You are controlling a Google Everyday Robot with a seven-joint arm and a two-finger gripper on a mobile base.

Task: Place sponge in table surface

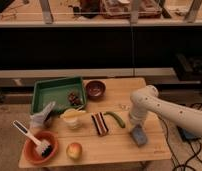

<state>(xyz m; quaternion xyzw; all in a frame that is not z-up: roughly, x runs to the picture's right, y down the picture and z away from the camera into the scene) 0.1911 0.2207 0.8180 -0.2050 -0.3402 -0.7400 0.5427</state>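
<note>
- The gripper point(135, 126) hangs low by the right edge of the table surface point(114, 147).
- The blue-grey sponge point(139, 135) sits right under it, touching the wood. I cannot tell if it is being pinched.
- The sponge's long side points toward the front edge.
- The green tray point(49, 90) at the back left holds a small dark thing.
- The orange bowl point(31, 149) in the front left corner holds a white brush point(30, 136).
</note>
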